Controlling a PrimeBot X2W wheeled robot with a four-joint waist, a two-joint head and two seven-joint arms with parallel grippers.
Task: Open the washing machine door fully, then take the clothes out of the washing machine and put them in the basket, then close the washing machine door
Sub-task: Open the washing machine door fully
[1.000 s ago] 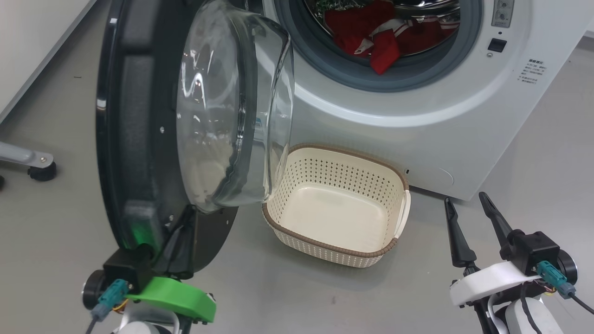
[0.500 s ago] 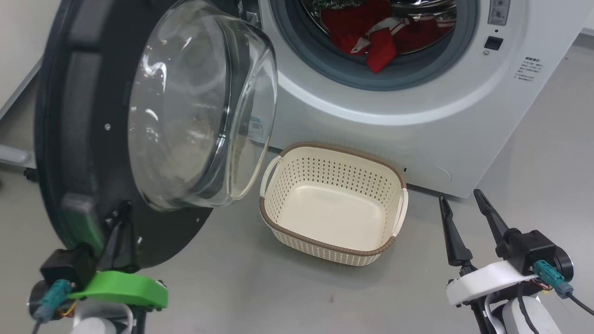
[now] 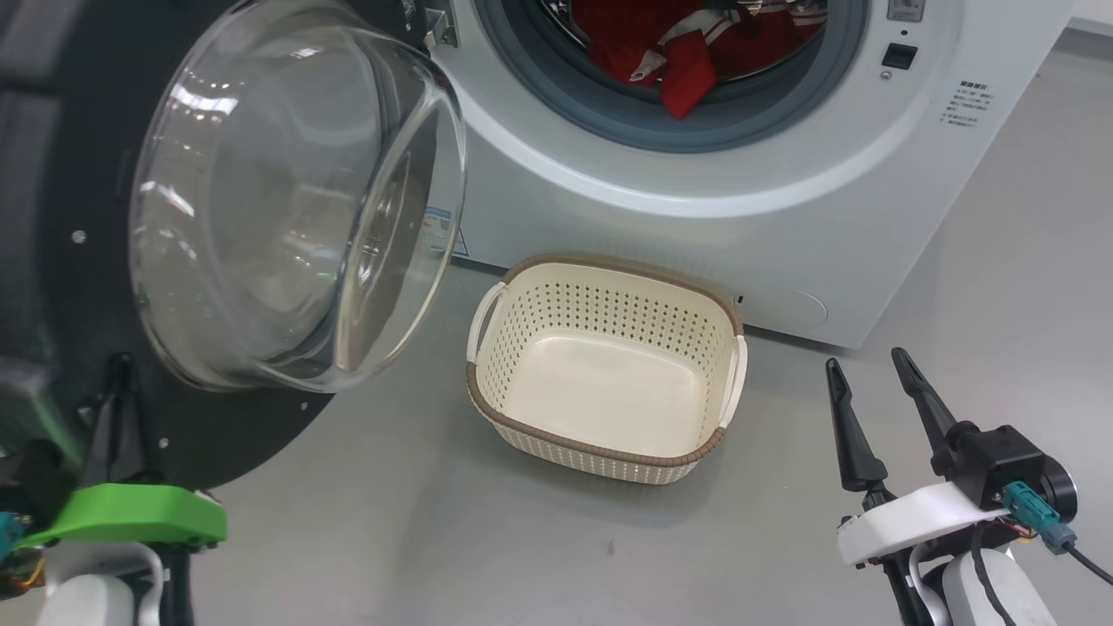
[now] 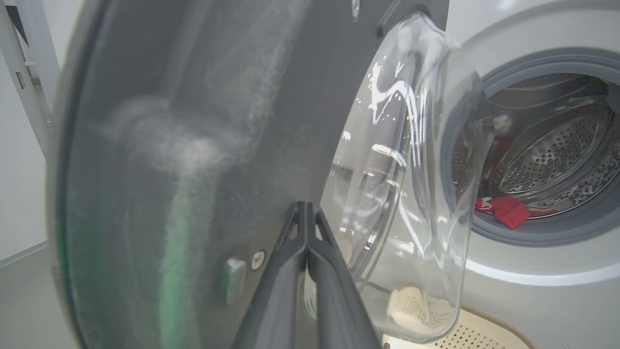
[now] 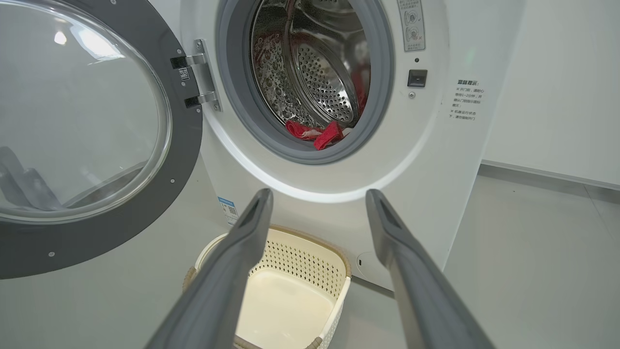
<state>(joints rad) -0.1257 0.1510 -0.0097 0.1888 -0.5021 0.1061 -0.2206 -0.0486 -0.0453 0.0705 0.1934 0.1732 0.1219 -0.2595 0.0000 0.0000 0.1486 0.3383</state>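
Now, door (image 3: 261, 217): swung wide off the washer (image 3: 652, 217) on the left-side hinge (image 5: 201, 72), with its inner face and glass bulge turned outward.
Left gripper (image 4: 306, 213): fingers pressed together with nothing between them. The tips rest against the door's dark inner face, just beside the lower edge of the glass, on the side away from the washer.
Right gripper (image 3: 865, 358): fingers spread wide and holding nothing. It sits low in front of the washer's right front corner, pointing at the washer, near the basket (image 3: 609, 322) but not touching it.
Clothes (image 3: 683, 83): red with white trim, in the drum (image 5: 319, 82) at the washer mouth. One fold hangs over the grey seal (image 3: 609, 130). They are well apart from both grippers.
Basket: on the floor just in front of the washer base, below the mouth, with its cream bottom bare.
Writing: the blue label (image 3: 439, 230) low on the washer's left front has print too small to read. The block of Chinese text (image 5: 465, 99) right of the mouth is not legible. A sticker (image 5: 410, 24) with round icons sits above the black latch slot (image 5: 417, 77).
Change vs 1 s ago: the door was near edge-on and its glass covered the basket's left end. It has since swung further from the washer, so the left handle (image 3: 483, 317) is now in the clear. The left gripper went with the door. The head camera shifted too. The right gripper has the same spread, and the clothes are in the same spot.
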